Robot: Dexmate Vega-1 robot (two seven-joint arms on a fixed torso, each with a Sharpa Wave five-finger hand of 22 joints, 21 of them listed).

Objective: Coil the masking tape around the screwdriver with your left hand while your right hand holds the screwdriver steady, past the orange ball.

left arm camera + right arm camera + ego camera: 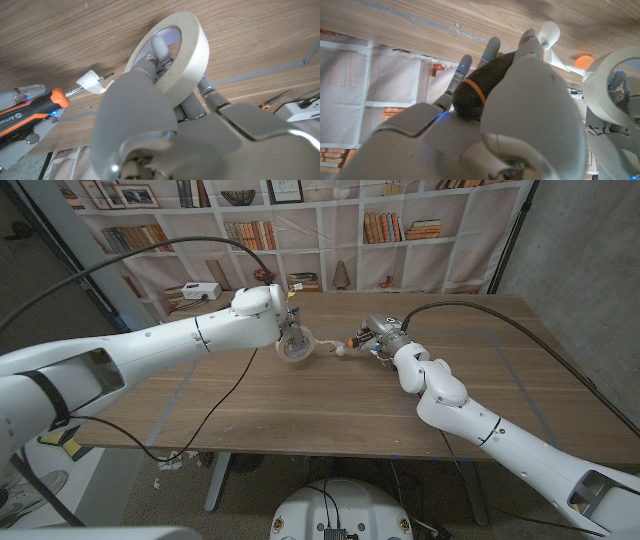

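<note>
The left hand (290, 330) hung over the middle of the wooden table (300, 405), toward its far side, and held the roll of masking tape (295, 348). In the left wrist view the roll (176, 50) sat tilted on the hand (165, 107), with at least one grey finger (160, 46) passing up through its open core and the cream band held between the thumb and fingers. The fingers were therefore hooked into the roll and carrying it.

The right hand (385, 335) was just beside it, across a short gap, and gripped the screwdriver (362, 338) by its black-and-orange handle. In the right wrist view the dark handle with its orange ring (476, 91) lay enclosed in the palm of that hand (520, 105), the fingers (490, 50) curled close over it. The shaft pointed toward the left hand. From the left wrist view the screwdriver (35, 107) showed its orange collar and thin metal shaft, and a small white tab of tape (91, 81) was stuck round the shaft near the tip, still joined to the roll.

An orange ball (584, 63) showed in the right wrist view beyond the tape roll (610, 85), resting near the table's surface; how near it lay to the roll could not be judged. Bookshelves (300, 220) stood behind the table.
</note>
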